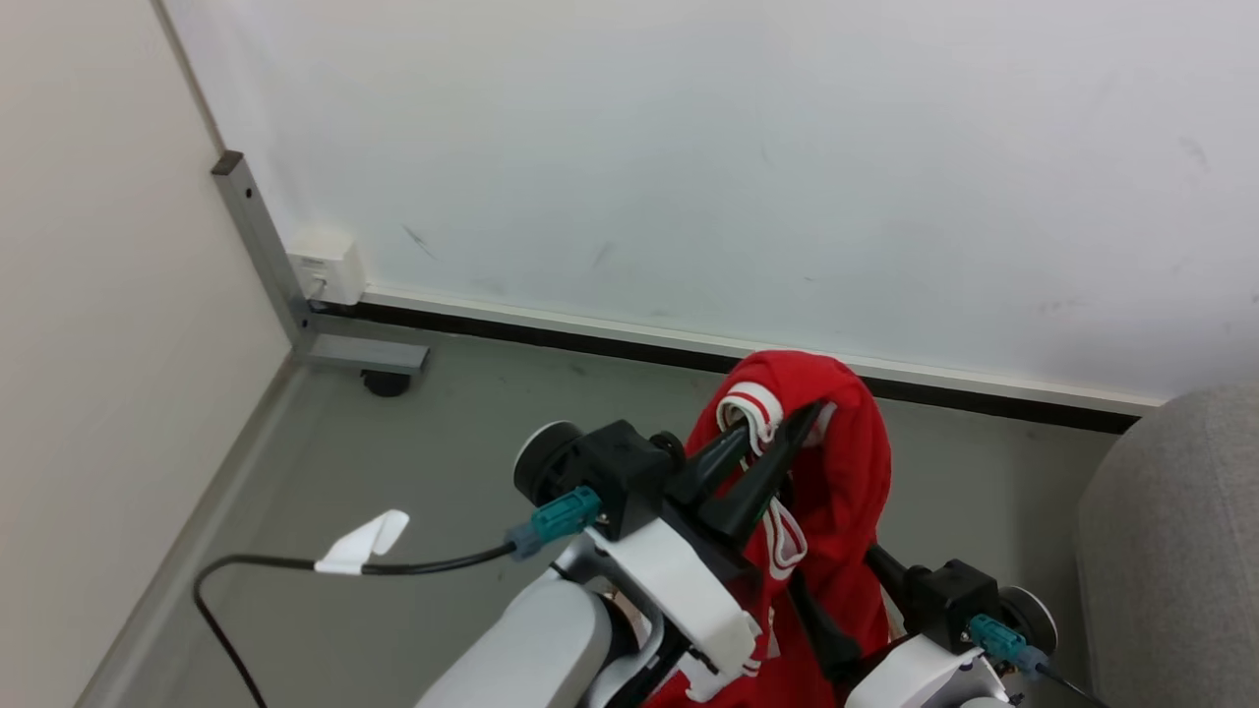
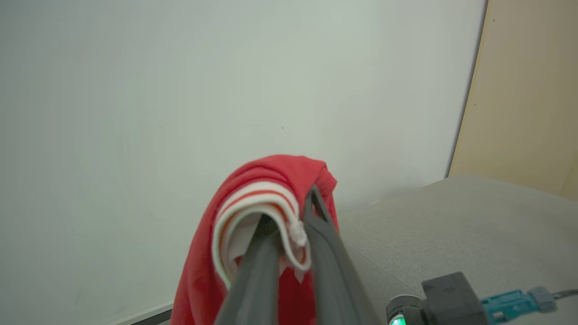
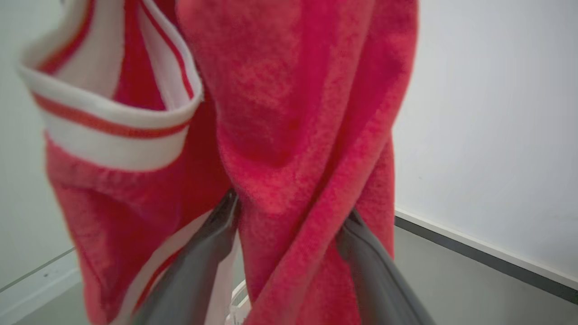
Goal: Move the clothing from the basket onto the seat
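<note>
Since the red garment [image 1: 846, 472] was hanging up in the air in front of the wall [image 1: 689, 147], with grey floor [image 1: 443, 452] under it, I'd call this the carry stage. It hadn't landed on the seat yet. The left gripper [image 1: 782, 421] had it pinched right at the top, fingers closed on the white striped trim [image 1: 752, 408], and the rest drooped down from there in loose folds. The right gripper [image 3: 291, 207] sat lower and nearer, with a thick twist of red fabric filling the gap between its two fingers. They stood fairly wide apart though, so I honestly couldn't tell if it was actually squeezing or just straddling the cloth.

The light grey sofa [image 1: 1170, 551] was off to the right, near but not under the garment.

Handling-wise, my guess: fleecy, soft and light, zero stiffness, so it'll sag and swing wherever it isn't held. It's not fragile and not really slippery either. The ribbed trim looked like the smart place to grab, since it's thicker and bunches up nicely between the fingers. A second hold lower down on the body would stop the tail dragging when it goes over the sofa edge.
</note>
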